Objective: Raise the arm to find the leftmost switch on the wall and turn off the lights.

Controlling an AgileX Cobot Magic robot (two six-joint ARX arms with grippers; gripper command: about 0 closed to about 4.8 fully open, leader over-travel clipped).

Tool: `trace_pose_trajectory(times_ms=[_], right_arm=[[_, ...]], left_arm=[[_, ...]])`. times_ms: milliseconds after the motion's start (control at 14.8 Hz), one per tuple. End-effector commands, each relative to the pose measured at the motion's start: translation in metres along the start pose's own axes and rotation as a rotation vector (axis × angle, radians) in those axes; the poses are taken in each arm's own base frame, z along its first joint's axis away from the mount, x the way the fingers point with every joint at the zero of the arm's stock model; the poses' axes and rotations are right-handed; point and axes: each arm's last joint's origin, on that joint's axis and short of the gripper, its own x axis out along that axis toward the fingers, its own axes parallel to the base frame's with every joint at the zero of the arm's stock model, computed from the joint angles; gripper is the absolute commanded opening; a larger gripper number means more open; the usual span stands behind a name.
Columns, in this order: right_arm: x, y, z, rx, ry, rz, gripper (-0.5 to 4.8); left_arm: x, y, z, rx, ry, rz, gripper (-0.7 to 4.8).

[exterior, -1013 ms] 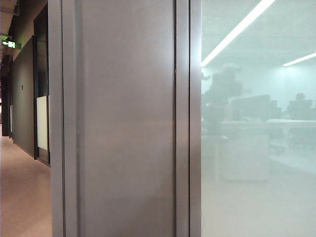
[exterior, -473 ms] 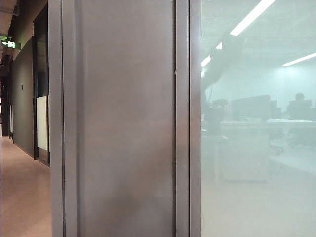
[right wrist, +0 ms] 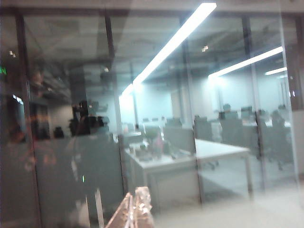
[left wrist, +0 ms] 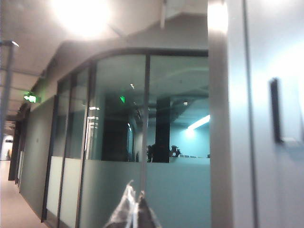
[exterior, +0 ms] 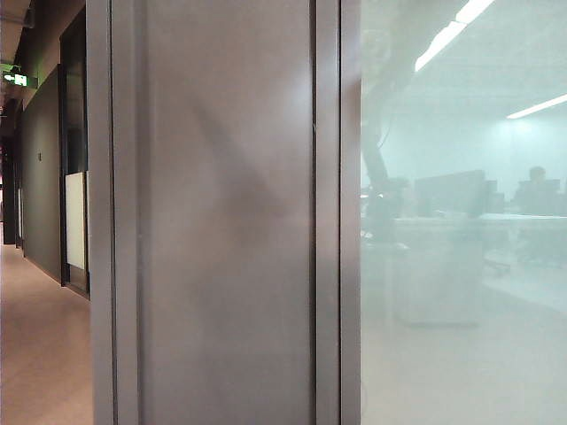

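The dark, slender jointed robot arm [exterior: 383,133] appears only as a hazy reflected silhouette in the pale frosted glass pane [exterior: 461,292] on the right of the exterior view. One second ago that silhouette was a low, bunched mass; it now stretches from its bulky base upward toward the top of the pane, and a faint diagonal shadow has appeared on the broad matte grey wall panel [exterior: 226,221] at centre. Judged from this, the raising step is under way but no switch has been contacted. The exterior view shows no switch on the panel. The left wrist view adds what that view lacks: a narrow dark vertical plate [left wrist: 275,111], possibly a switch or door fitting, on a pale surface to the right; its identity cannot be confirmed. The left gripper [left wrist: 135,211] sits at the near edge of that view, its translucent fingertips drawn close together and holding nothing. The right gripper [right wrist: 135,209] faces glass with an office and lit ceiling strips [right wrist: 171,45] beyond; its fingertips likewise appear closed on nothing.
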Motion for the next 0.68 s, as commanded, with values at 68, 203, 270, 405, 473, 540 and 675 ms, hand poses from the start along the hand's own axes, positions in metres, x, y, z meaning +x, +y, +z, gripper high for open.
trace_pose_trajectory(times_ms=[68, 203, 270, 405, 473, 540, 675], right_arm=[[0.039, 0.007, 0.017, 0.006, -0.049, 0.009, -0.01], [0.059, 0.011, 0.02, 0.006, -0.058, 0.035, -0.01], [0.071, 0.014, 0.021, 0.009, -0.061, 0.051, -0.01], [0.082, 0.022, 0.022, 0.081, -0.05, 0.237, -0.01], [0.083, 0.03, 0.021, 0.132, -0.032, 0.373, -0.01], [0.083, 0.041, 0.02, 0.162, -0.015, 0.525, -0.01], [0.077, 0.058, 0.021, 0.177, 0.003, 0.759, -0.01]], left_arm=[[0.051, -0.001, -0.001, 0.004, 0.014, -0.006, -0.05], [0.081, -0.003, -0.012, 0.004, 0.041, -0.014, -0.06], [0.098, -0.003, -0.023, 0.004, 0.062, -0.016, -0.06], [0.113, -0.006, -0.036, -0.002, 0.091, -0.087, -0.05], [0.114, -0.007, -0.039, -0.004, 0.097, -0.101, -0.06], [0.115, -0.008, -0.04, -0.006, 0.1, -0.103, -0.06], [0.115, -0.008, -0.039, -0.005, 0.092, -0.103, -0.05]])
